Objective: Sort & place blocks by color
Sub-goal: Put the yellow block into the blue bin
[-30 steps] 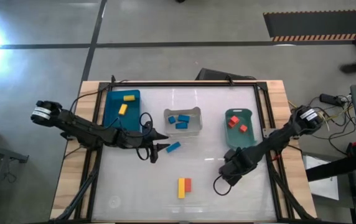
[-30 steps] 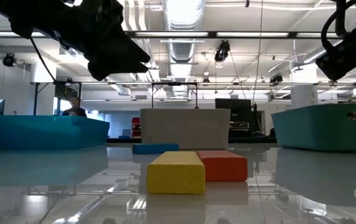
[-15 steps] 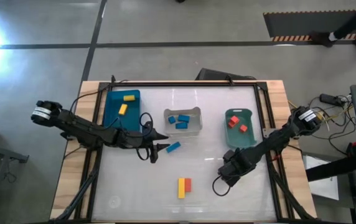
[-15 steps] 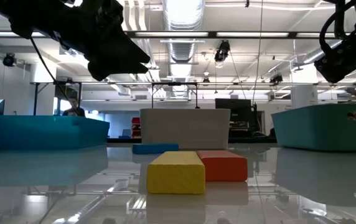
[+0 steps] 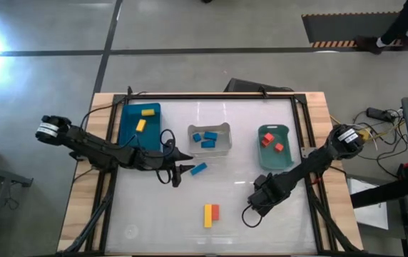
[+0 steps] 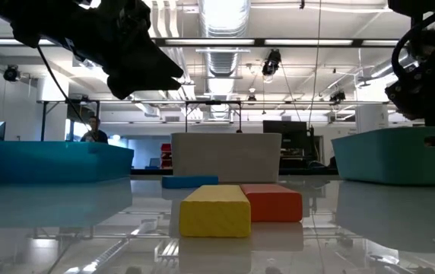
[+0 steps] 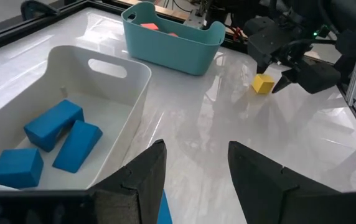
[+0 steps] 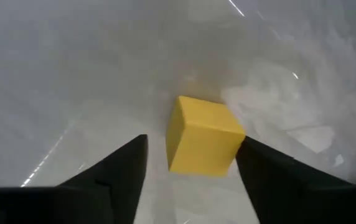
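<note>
My right gripper (image 5: 253,205) hangs open near the table's right front, pointing down. Its two fingers stand on either side of a yellow cube (image 8: 204,135), which rests on the table; the left wrist view shows that cube (image 7: 263,83) under the gripper. My left gripper (image 5: 184,170) waits open at mid-table, above the tabletop, with a blue block (image 5: 199,169) lying just past its fingertips. A yellow block (image 5: 207,215) and a red block (image 5: 215,211) lie side by side near the front edge.
A blue bin (image 5: 140,123) at the far left holds yellow blocks. A clear bin (image 5: 209,139) in the middle holds blue blocks. A green bin (image 5: 273,145) on the right holds red blocks. Open tabletop lies between the bins and the front edge.
My right gripper has come down toward the table and drifted slightly toward the near left. The left arm and all the blocks have kept still.
</note>
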